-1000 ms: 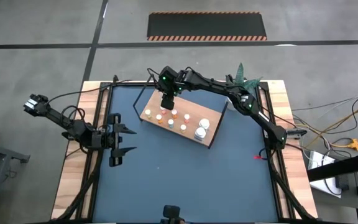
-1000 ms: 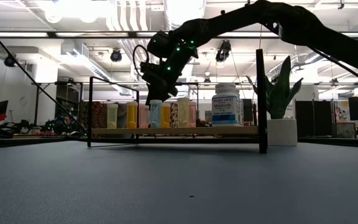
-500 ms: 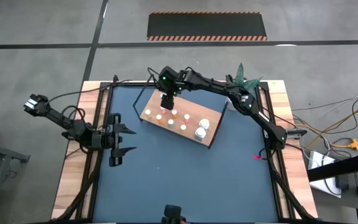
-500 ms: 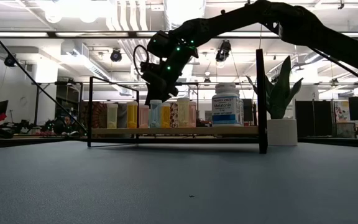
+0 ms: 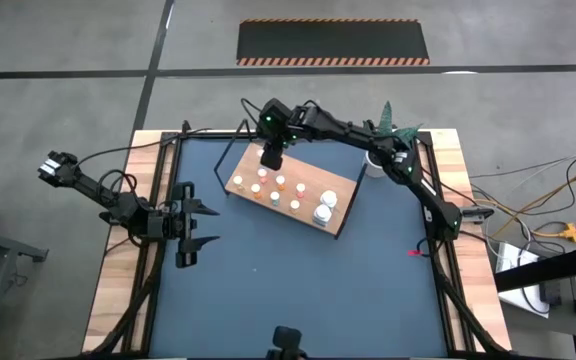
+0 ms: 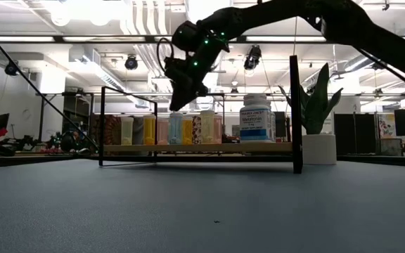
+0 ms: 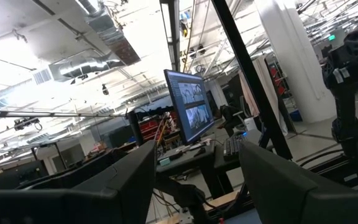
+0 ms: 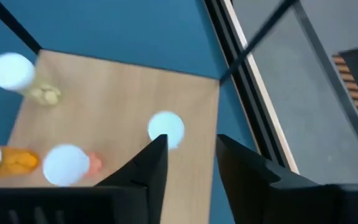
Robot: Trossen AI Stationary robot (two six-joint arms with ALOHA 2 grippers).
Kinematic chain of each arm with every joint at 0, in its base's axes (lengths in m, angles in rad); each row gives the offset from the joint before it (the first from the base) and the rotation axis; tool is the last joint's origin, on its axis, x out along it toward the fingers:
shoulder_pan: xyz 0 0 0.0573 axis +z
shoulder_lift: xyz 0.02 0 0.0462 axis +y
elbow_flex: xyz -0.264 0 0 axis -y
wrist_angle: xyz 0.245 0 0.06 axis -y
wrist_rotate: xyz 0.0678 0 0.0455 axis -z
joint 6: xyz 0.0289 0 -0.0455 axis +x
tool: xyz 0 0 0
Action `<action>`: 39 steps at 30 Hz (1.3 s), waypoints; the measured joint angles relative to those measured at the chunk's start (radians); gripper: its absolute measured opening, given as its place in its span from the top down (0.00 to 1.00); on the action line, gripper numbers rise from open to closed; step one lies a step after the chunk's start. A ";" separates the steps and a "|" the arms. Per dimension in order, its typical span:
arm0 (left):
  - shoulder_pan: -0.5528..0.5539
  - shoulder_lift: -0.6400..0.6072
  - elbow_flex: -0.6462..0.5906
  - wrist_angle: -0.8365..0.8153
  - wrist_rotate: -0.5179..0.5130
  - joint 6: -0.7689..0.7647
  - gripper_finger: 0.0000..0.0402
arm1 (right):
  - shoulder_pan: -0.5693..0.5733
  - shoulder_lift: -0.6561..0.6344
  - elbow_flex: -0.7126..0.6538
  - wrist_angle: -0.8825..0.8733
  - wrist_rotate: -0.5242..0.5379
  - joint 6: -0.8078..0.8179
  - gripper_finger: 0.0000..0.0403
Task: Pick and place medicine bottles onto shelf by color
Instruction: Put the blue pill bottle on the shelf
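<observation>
From overhead, the medicine bottles (image 5: pixel 293 194) are seen mostly as pale caps dotted over the shelf (image 5: pixel 345 184), which sits at the far middle of the dark blue tabletop (image 5: pixel 298 280). Colours are clearer in the low view: yellowish, orange, pinkish and white bottles lined up on the board, with a bigger white labelled bottle (image 6: pixel 256 117) at the plant end. The right gripper (image 5: pixel 271 157) is held above the shelf's far corner, lifted clear of the bottles; in its wrist view the fingers (image 8: pixel 149 167) are seen slightly parted with nothing between them. The left gripper (image 5: pixel 194 224) is parked near the table's left edge, fingers spread, empty.
</observation>
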 joint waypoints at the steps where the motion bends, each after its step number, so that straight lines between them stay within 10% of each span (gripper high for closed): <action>1: 0.000 0.000 0.000 0.000 0.000 0.000 0.47 | -0.002 0.000 -0.002 -0.010 0.001 0.004 0.71; 15: 0.000 -0.002 -0.006 0.000 -0.002 0.000 0.47 | -0.003 0.063 -0.012 -0.052 0.002 0.035 0.97; 39: 0.000 -0.009 -0.010 -0.001 -0.003 0.017 0.47 | -0.003 0.120 -0.011 0.081 -0.042 0.050 0.98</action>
